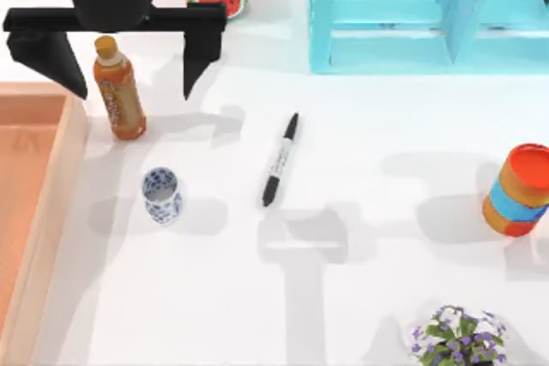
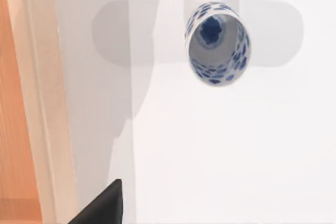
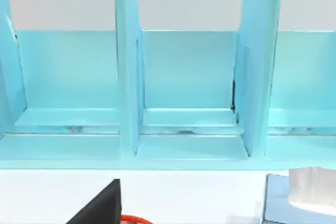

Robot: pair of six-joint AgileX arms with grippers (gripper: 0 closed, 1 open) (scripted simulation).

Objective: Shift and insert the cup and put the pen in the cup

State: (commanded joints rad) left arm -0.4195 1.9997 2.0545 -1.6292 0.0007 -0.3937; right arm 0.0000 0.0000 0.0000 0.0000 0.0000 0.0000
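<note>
White worktop [image 1: 369, 126], wooden tray [image 1: 51, 203] at left edge, left gripper [image 1: 133, 83] fingers spread wide, empty, astride bottle [image 1: 118, 89], cup [image 1: 161, 195] upright nearer, pen [image 1: 280, 160] lying mid-worktop, blue rack [image 1: 412, 15] behind, right fingers cannot tell.

I am seeing the wooden tray [image 1: 34, 212] running off the table's left edge and the plant [image 1: 456, 336] cropping at the bottom. The left gripper [image 1: 135, 92] is standing astride the bottle [image 1: 120, 92]. In the right wrist view, a pale ridged object [image 3: 311, 190] is staying unidentifiable.
</note>
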